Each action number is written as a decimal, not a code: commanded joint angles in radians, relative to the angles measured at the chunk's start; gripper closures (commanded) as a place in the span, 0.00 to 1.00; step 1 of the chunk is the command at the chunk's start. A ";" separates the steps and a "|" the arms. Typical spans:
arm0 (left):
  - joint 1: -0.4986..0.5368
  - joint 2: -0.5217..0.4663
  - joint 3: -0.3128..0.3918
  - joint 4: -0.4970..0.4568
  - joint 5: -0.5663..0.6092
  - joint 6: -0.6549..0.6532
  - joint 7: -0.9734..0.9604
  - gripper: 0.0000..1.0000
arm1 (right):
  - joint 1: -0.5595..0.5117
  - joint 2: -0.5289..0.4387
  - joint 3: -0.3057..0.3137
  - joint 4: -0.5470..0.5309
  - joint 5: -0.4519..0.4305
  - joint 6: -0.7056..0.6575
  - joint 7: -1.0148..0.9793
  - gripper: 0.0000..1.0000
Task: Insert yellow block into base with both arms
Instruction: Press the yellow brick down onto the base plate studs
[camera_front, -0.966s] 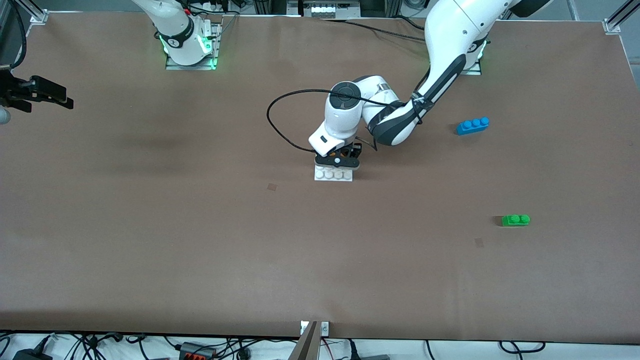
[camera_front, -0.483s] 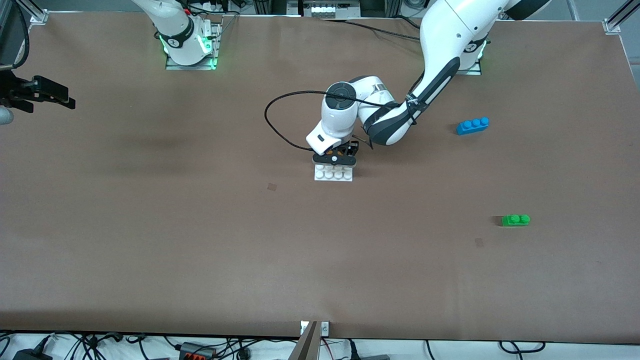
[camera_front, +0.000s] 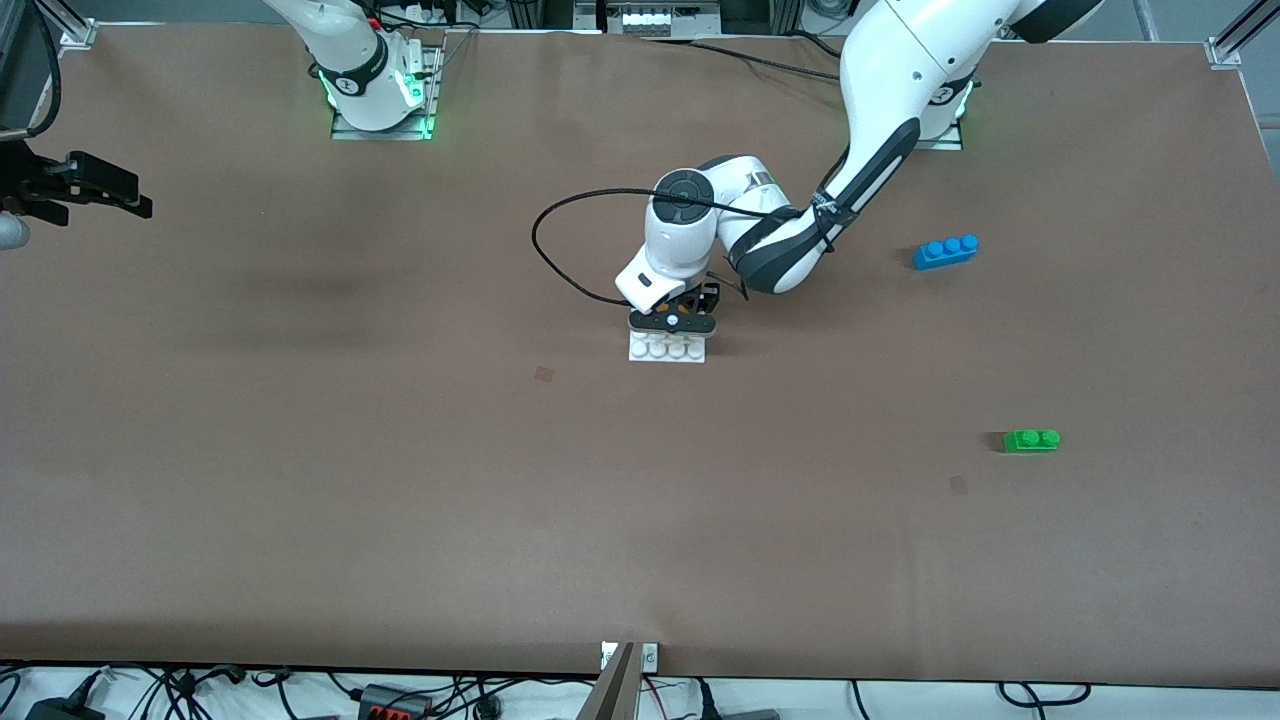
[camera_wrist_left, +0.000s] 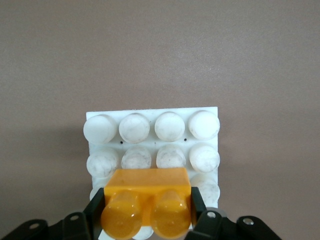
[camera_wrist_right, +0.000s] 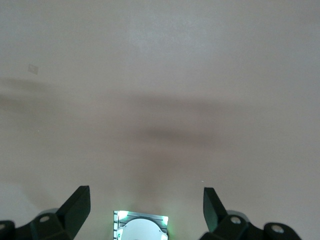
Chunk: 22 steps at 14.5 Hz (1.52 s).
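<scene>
Gripping the yellow block (camera_wrist_left: 146, 202) between its fingers (camera_wrist_left: 95, 207), my left gripper (camera_front: 673, 321) sits low over the white base (camera_front: 667, 349), the block pressed against the studs in the rows under the gripper, though I cannot tell if it is fully seated. My right gripper (camera_wrist_right: 146, 202) waits with fingers spread wide over bare table (camera_front: 300, 450) at the right arm's end. A blue three-stud brick (camera_front: 945, 251) and a green two-stud brick (camera_front: 1031, 440) lie well apart toward the left arm's end.
</scene>
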 joint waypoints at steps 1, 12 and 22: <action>-0.003 0.003 0.004 0.000 0.024 -0.001 -0.056 0.53 | 0.005 -0.005 0.004 0.002 -0.005 -0.009 0.006 0.00; 0.007 -0.008 -0.002 -0.039 0.022 -0.001 -0.067 0.52 | 0.005 -0.005 0.005 0.004 -0.002 -0.011 0.006 0.00; 0.007 -0.016 -0.012 -0.058 0.022 -0.001 -0.081 0.52 | 0.004 -0.005 0.005 0.004 -0.001 -0.009 0.006 0.00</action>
